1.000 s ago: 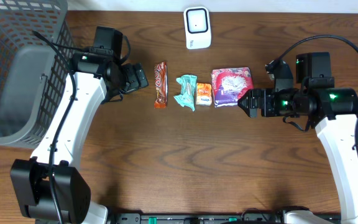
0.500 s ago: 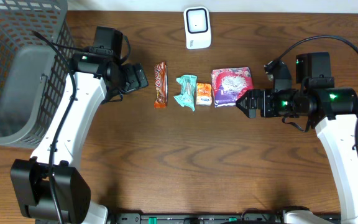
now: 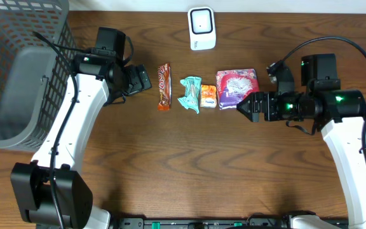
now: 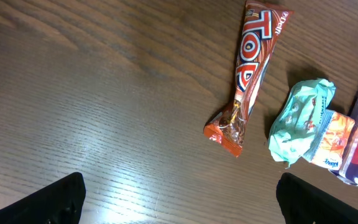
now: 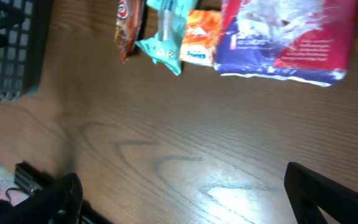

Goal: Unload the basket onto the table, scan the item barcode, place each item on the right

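Note:
Four items lie in a row mid-table: a red-brown candy bar (image 3: 164,86), a teal packet (image 3: 190,94), a small orange packet (image 3: 208,97) and a pink-and-purple pack (image 3: 237,87). No barcode shows on any of them. A white scanner (image 3: 202,28) stands at the back edge. My left gripper (image 3: 146,79) is open just left of the candy bar (image 4: 250,68), with bare wood between its fingers (image 4: 61,202). My right gripper (image 3: 242,107) is open beside the pack's near right corner. In the right wrist view the pack (image 5: 288,37) lies ahead of the empty jaws.
A grey mesh basket (image 3: 18,63) fills the table's left end, with its corner (image 5: 11,56) also in the right wrist view. The left wrist view shows the teal packet (image 4: 300,118) and orange packet (image 4: 331,143) to the right of the bar.
My right gripper has edged a little to the left, closer to the pink-and-purple pack. The left arm and the items have not moved.

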